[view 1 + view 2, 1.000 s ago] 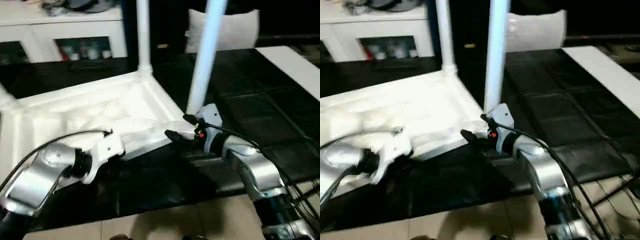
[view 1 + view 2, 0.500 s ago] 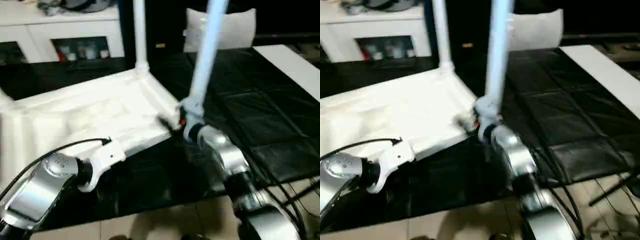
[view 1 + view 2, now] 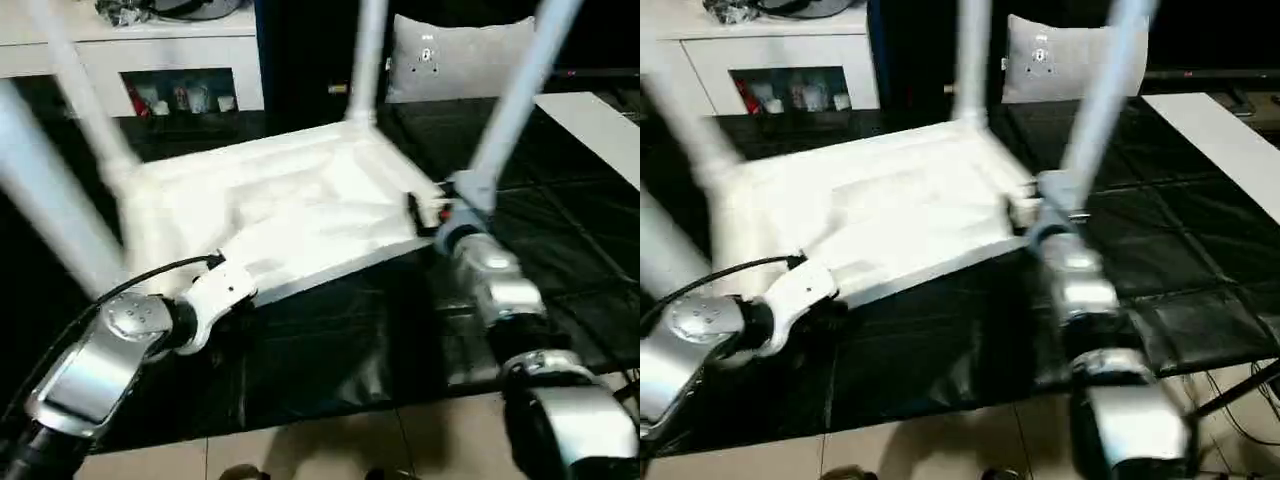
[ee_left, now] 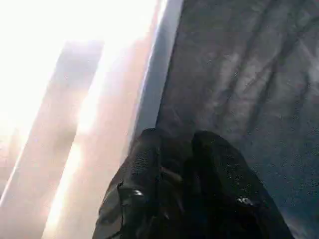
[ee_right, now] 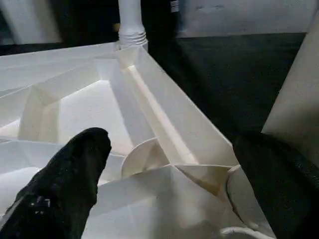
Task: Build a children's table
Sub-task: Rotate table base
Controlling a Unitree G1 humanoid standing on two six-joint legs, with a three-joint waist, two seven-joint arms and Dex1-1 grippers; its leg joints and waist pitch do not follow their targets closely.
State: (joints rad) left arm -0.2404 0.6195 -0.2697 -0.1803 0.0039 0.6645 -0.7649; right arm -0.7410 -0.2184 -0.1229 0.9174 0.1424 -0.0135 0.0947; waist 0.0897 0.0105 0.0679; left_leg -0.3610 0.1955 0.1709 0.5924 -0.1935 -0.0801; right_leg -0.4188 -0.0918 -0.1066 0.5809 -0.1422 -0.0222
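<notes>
Here the right tool (image 5: 164,199) straddles the table top's (image 3: 290,200) corner; fingers apart.

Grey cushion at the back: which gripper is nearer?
Right. The right gripper sits at the table top's near right corner; the left gripper is at the top's near edge, farther away.

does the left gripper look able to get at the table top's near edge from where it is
Probably yes: the left gripper, fingers together, sits right beside the table top rim on the black mat, with nothing between them.
</notes>
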